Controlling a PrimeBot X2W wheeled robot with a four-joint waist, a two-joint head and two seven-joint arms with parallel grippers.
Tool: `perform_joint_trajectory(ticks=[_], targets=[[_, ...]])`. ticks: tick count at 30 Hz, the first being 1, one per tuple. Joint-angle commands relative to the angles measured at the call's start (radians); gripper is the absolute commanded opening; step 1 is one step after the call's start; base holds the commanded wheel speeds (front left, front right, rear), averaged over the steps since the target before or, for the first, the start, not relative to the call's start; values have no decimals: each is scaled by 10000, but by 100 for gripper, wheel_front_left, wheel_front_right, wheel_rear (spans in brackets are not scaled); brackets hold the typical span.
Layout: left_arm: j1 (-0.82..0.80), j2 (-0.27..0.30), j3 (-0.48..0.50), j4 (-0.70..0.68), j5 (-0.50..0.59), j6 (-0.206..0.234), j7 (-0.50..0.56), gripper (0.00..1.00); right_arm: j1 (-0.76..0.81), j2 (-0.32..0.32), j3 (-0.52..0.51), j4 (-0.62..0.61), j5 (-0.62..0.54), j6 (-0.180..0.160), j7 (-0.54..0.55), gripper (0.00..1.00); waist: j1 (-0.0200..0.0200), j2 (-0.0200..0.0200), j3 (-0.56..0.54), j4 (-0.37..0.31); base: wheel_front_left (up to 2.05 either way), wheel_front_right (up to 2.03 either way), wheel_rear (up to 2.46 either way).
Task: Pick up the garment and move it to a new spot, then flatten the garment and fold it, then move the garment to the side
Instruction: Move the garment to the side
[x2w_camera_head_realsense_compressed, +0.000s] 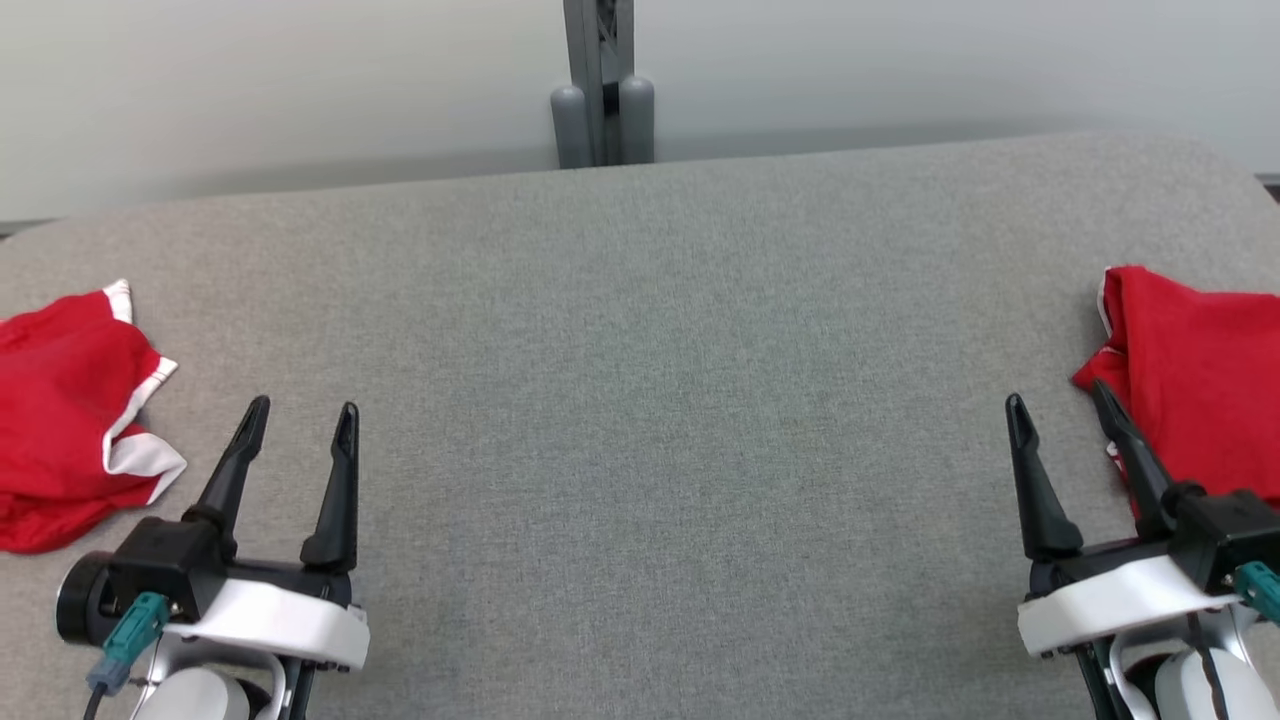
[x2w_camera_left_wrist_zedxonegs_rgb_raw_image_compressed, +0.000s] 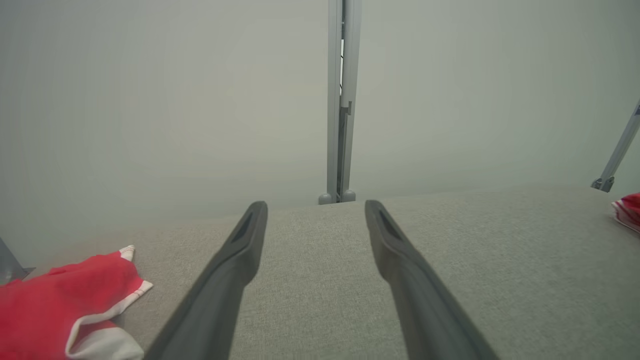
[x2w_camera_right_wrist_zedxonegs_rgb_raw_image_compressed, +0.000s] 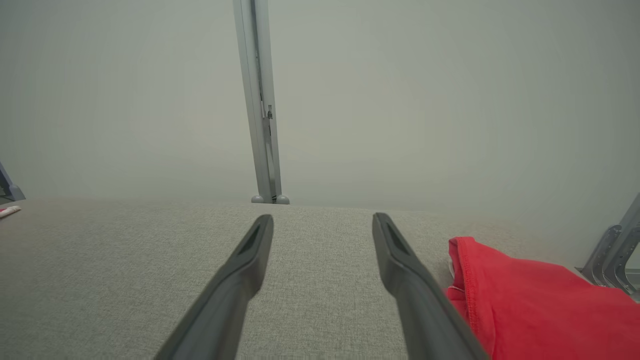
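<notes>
**Grey cloth table (x2w_camera_head_realsense_compressed: 640, 440), neither garment lifted**

Nearest us, along the bottom of the head view, our left gripper (x2w_camera_head_realsense_compressed: 303, 405) sits at the lower left and our right gripper (x2w_camera_head_realsense_compressed: 1058, 393) at the lower right. Both have their jaws spread wide with nothing between them. Each wrist view shows plain grey weave between the two dark fingers.

A little farther up, a crumpled red garment (x2w_camera_head_realsense_compressed: 60, 420) with white trim lies at the left edge of the frame, just beside the left gripper and apart from it. A second red garment (x2w_camera_head_realsense_compressed: 1200, 350) lies at the right edge. The right gripper's outer finger crosses in front of it, but the two do not touch.

We judge the task to be at its very start: the lift, the move to a new spot, the flattening, the fold and the setting aside all remain. We cannot say for certain which piece is ours to take.

Between the garments the table runs wide and smooth through the centre of the frame, a good place for spreading cloth. Its far edge curves down at both upper corners. Behind that edge, at top centre, a grey metal post (x2w_camera_head_realsense_compressed: 600, 90) rises on two rounded feet against a pale, plain wall (x2w_camera_head_realsense_compressed: 280, 90).
</notes>
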Motion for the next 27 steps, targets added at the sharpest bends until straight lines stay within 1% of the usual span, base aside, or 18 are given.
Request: perform_joint_trajectory(ticks=[1,9,13,16,27], targets=[[143,72,23,19,-37,57,-46,100,196,-9,-62,-41,-65,-5,71,100,0,-1,-295,56,0,0,0],[823,139,-8,-5,-163,133,22,100,998,127,-271,-239,-38,-5,250,100,0,-1,-899,-7,0,0,0],[927,387,32,28,-123,39,20,100,1340,160,-339,-388,-74,-5,351,100,0,-1,-1135,-34,0,0,0],[940,434,76,68,-126,1,1,100,1420,178,-359,-502,-100,-5,403,100,0,-1,-1193,-63,0,0,0],[978,401,40,-41,-154,172,33,100,1467,191,-375,-623,-32,-5,440,100,0,-1,-1147,-98,0,0,0]])
